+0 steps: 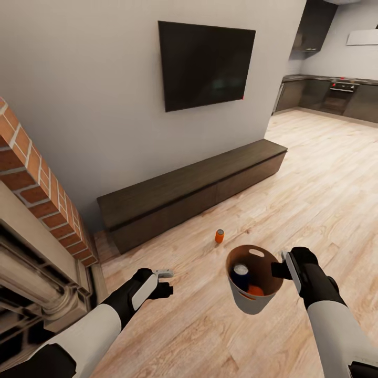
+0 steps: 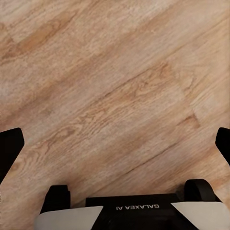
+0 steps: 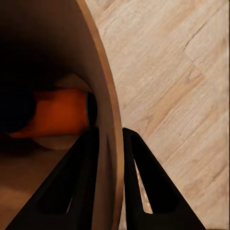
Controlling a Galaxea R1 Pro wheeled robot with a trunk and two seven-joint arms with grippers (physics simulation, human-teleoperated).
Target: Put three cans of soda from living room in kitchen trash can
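The trash can is held above the wooden floor by the right gripper, whose fingers are clamped on the rim wall, one inside and one outside. Inside the bin, a dark blue soda can and an orange soda can are seen lying together; the orange one rests at the bottom near the inner finger. A second orange soda can stands upright on the floor, between the bin and the long dark bench. The left gripper is spread wide and empty over bare boards. The wall TV, the brick fireplace and the kitchen cabinets are visible beyond.
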